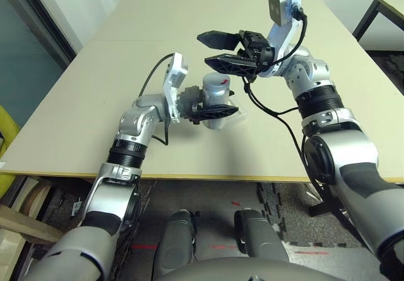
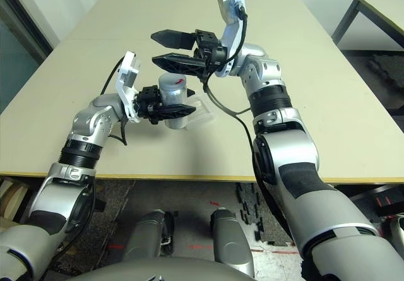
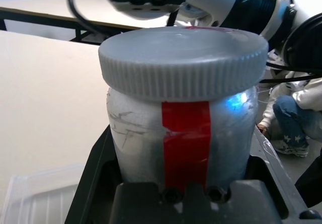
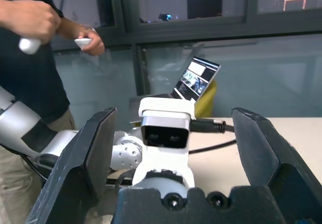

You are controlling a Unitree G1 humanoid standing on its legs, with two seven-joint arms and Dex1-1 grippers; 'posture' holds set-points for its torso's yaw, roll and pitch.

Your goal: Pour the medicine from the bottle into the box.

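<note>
My left gripper (image 1: 222, 109) is shut on the bottle (image 1: 216, 91), a silvery-grey cylinder with a red mark, and holds it upright well above the table. In the left wrist view the black fingers (image 3: 95, 178) clasp the bottle (image 3: 151, 133) below its ribbed grey cap (image 3: 183, 58), which is on. My right gripper (image 1: 207, 50) hovers just above the cap, open and holding nothing. The box (image 2: 206, 113), a clear shallow tray, lies on the table right behind the bottle, partly hidden by it. A corner of the box (image 3: 35, 196) also appears in the left wrist view.
The beige table (image 1: 76, 123) stretches wide on all sides of the arms. A second table (image 1: 385, 6) stands at the far right. In the right wrist view a person (image 4: 35, 58) stands beyond the table holding small controllers, and a laptop (image 4: 196, 78) sits open.
</note>
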